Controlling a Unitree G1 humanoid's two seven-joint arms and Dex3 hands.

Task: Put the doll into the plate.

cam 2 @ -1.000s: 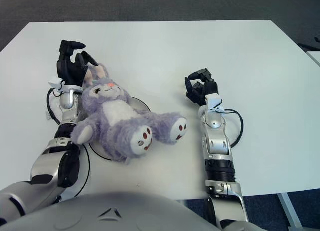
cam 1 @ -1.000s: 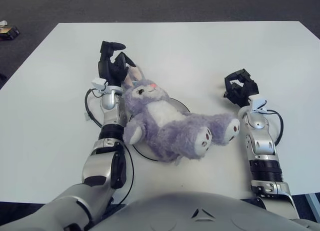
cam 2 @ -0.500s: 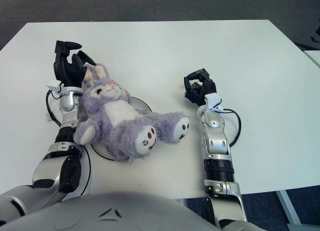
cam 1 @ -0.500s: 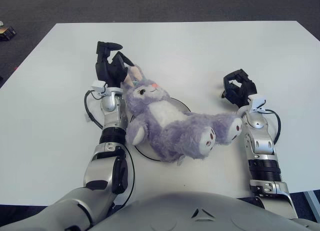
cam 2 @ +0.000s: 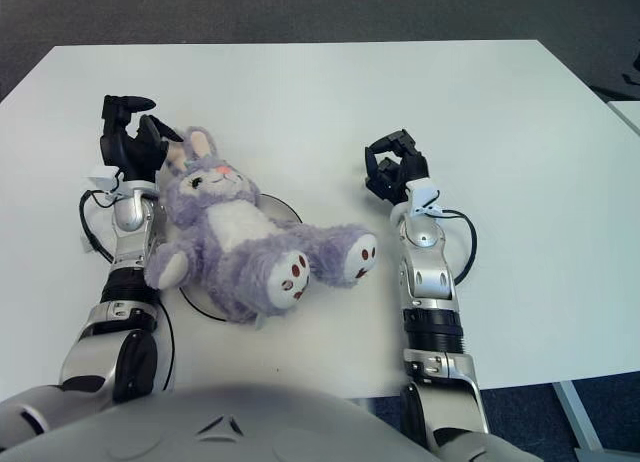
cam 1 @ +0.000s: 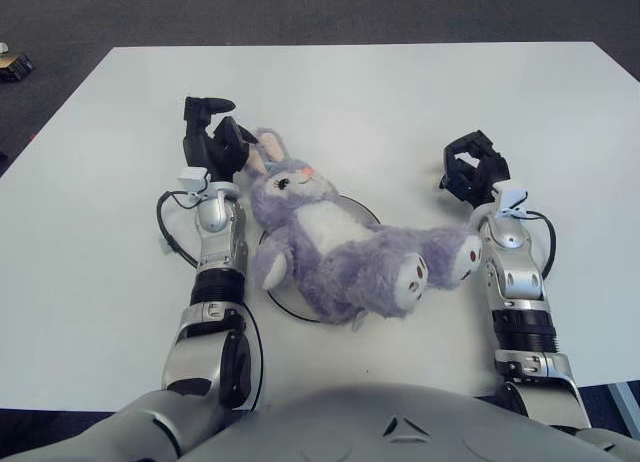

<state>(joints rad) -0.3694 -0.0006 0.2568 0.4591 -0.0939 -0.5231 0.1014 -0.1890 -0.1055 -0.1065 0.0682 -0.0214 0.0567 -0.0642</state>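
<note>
Nearest you lies the doll (cam 1: 345,244), a purple plush rabbit on its back, with its trunk over the plate (cam 1: 288,304). Only thin arcs of the plate's rim show, at the near side under the doll's arm and at the far side past its shoulder. The doll's two feet reach beyond the rim toward your right hand (cam 1: 473,171) and lie on the white table (cam 1: 400,102), the nearer sole just beside the right forearm. Your right hand shows just past those feet, its fingers loosely curled around nothing and clear of the doll. Your left hand (cam 1: 210,137) shows at the far left of the doll's head, just beside the ears; its dark fingers (cam 2: 128,103) are raised and parted, and they grip nothing, though whether a fingertip brushes an ear cannot be told from either view. Judged from this arrangement, the placing is largely done: the doll's weight sits on the plate and neither hand holds it. What may remain is small. You could leave the overhanging legs as they are or tuck them inward, and both hands have yet to draw back from the doll toward the near edge of the table.
</note>
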